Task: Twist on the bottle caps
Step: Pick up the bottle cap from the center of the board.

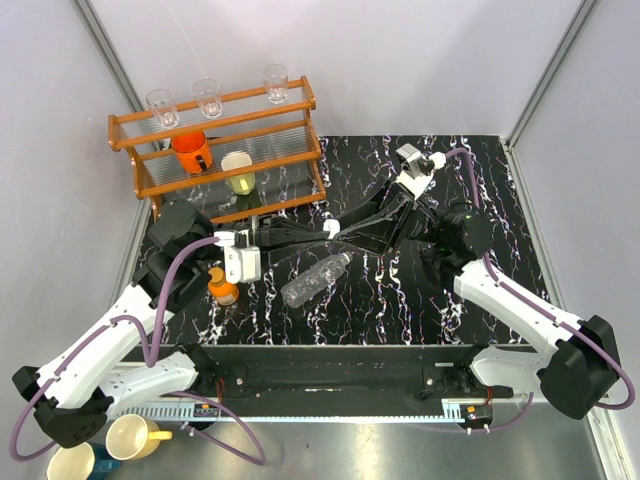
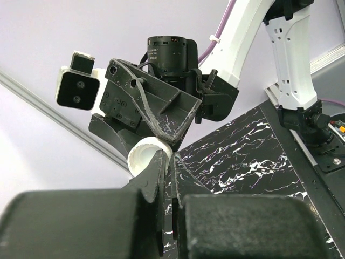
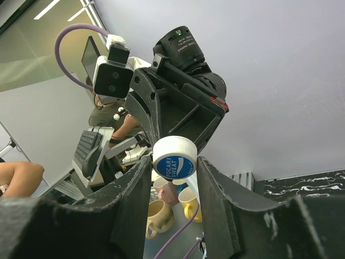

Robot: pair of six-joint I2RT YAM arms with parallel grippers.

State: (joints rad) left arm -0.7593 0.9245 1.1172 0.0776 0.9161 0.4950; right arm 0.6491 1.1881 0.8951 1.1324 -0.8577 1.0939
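The blue-and-white cap (image 1: 331, 228) hangs in mid-air over the table's middle, between both grippers. My left gripper (image 1: 322, 231) is shut on its rim, and the cap (image 2: 145, 154) shows white just behind the left fingertips (image 2: 171, 159). My right gripper (image 3: 173, 159) faces it from the other side, its two fingers closing on the sides of the cap (image 3: 174, 157). The clear bottle (image 1: 312, 280) lies on its side on the table below, neck pointing to the back right. The squat orange bottle (image 1: 223, 290) stands at the left with an orange cap (image 1: 216, 274) on top.
A wooden rack (image 1: 215, 150) at the back left carries drinking glasses (image 1: 207, 97), an orange mug (image 1: 190, 150) and a pale cup (image 1: 238, 170). Yellow mugs (image 1: 135, 437) stand off the table at the near left. The black marble table (image 1: 470, 200) ends at the grey walls.
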